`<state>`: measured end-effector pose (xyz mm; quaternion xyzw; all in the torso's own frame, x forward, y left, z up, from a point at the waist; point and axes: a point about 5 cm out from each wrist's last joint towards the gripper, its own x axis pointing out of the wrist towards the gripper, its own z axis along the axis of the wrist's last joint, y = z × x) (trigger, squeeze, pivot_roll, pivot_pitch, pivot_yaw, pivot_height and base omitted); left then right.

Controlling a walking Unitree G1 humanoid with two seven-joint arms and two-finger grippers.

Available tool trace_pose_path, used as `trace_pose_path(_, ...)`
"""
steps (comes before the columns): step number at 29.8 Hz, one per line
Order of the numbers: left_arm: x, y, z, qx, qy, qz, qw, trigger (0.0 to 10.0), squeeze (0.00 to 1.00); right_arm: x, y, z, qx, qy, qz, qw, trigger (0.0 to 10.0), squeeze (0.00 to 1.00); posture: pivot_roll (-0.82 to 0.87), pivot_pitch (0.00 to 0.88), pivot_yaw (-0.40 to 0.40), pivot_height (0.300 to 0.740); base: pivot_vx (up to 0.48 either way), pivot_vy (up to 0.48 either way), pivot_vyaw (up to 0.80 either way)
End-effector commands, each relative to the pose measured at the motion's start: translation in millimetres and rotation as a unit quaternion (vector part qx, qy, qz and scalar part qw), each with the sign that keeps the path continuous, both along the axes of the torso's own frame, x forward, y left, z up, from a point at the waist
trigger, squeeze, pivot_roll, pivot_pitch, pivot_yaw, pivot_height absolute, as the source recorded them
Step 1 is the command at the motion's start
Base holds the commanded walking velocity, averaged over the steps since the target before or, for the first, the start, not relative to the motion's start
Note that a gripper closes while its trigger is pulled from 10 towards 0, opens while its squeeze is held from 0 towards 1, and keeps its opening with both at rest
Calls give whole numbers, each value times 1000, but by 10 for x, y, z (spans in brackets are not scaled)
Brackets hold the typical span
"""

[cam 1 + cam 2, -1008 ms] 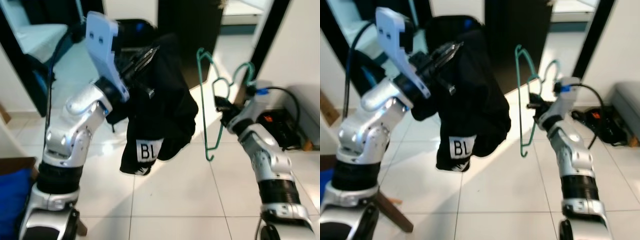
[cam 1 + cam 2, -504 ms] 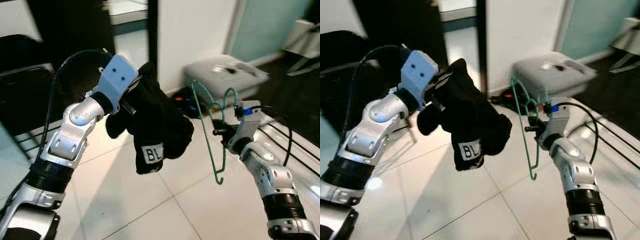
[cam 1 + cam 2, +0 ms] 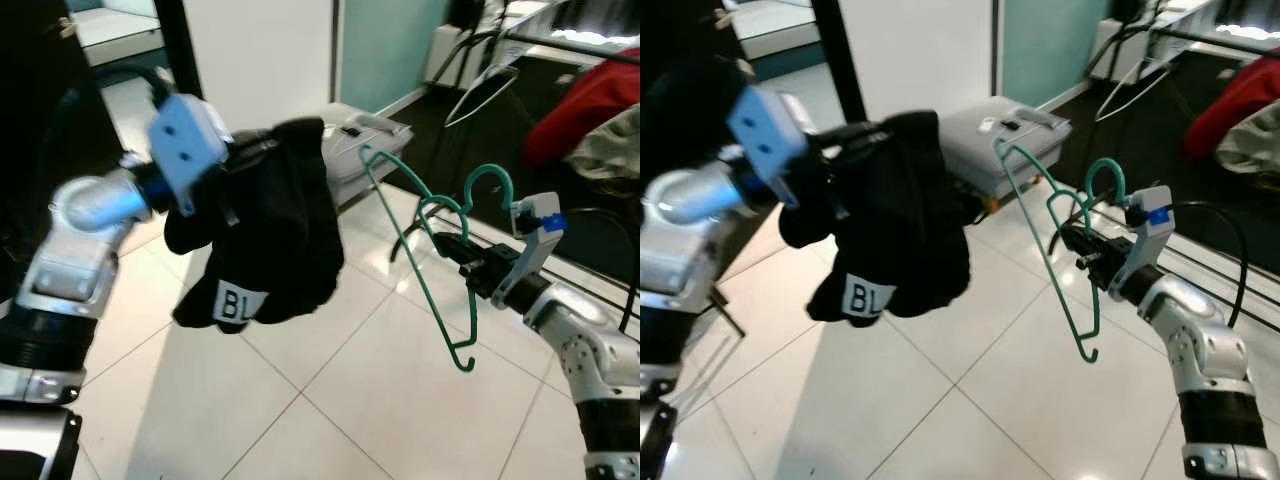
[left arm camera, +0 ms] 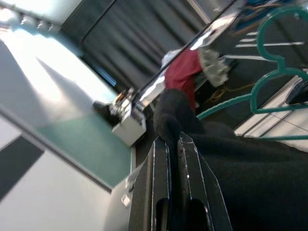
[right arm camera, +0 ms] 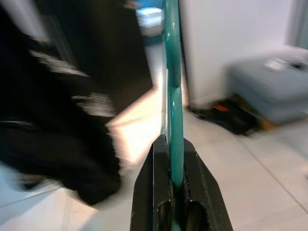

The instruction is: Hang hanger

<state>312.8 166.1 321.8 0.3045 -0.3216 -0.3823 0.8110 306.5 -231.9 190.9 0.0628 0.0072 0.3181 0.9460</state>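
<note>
A green wire hanger (image 3: 431, 252) is held upright at the right, with my right gripper (image 3: 455, 250) shut on its neck below the hook; its bar (image 5: 172, 82) runs straight up between the fingers in the right wrist view. A black garment (image 3: 262, 240) with a white "BL" label hangs bunched at the left. My left gripper (image 4: 172, 144) is shut on the garment's upper edge. Garment and hanger are apart, the hanger's near corner a short way right of the cloth.
White tiled floor (image 3: 330, 400) lies below. A grey padded stool stands by the white wall behind the garment. At the back right a clothes rail (image 3: 560, 35) carries an empty hanger (image 3: 485, 90) and red clothing (image 3: 590, 105), over a dark floor strip.
The camera has swung right, bringing the clothes rail and red clothing into view. Both arms keep their hold; the hanger now tilts more toward the garment.
</note>
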Motion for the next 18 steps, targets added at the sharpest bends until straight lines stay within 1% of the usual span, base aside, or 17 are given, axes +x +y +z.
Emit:
trace_pose_path(1, -24, 50, 68, 22, -25, -11, 999, 10000, 0, -179, 102, -26, -10, 19, 100, 995, 10000, 0, -75, 0, 40, 740, 0, 0, 0)
trace_pose_path(2, -25, 46, 70, 31, -29, -15, 999, 10000, 0, -255, 113, -52, -22, 30, 131, 991, 10000, 0, -77, 0, 41, 740, 0, 0, 0)
trace_pose_path(4, -27, 43, 54, 44, -30, -24, 998, 10000, 0, -347, 102, -91, -38, 47, 166, 984, 10000, 0, -79, 0, 42, 740, 0, 0, 0)
trace_pose_path(5, -27, 43, 54, 44, -30, -24, 998, 10000, 0, -347, 102, -91, -38, 47, 166, 984, 10000, 0, -79, 0, 42, 740, 0, 0, 0)
trace_pose_path(9, -43, 39, 12, 67, -26, -50, 996, 10000, 0, -445, 62, -77, -35, 69, 199, 977, 10000, 0, -82, 0, 48, 740, 0, 0, 0)
trace_pose_path(11, -43, 39, 12, 67, -26, -50, 996, 10000, 0, -445, 62, -77, -35, 69, 199, 977, 10000, 0, -82, 0, 48, 740, 0, 0, 0)
trace_pose_path(14, -70, -8, 10, 79, -32, -72, 994, 10000, 0, -537, 79, -65, -36, 81, 228, 969, 10000, 0, -83, 0, 50, 740, 0, 0, 0)
trace_pose_path(18, -90, -53, 25, 86, -37, -85, 992, 10000, 0, -556, 74, -62, -39, 86, 235, 967, 10000, 0, -81, 0, 49, 740, 0, 0, 0)
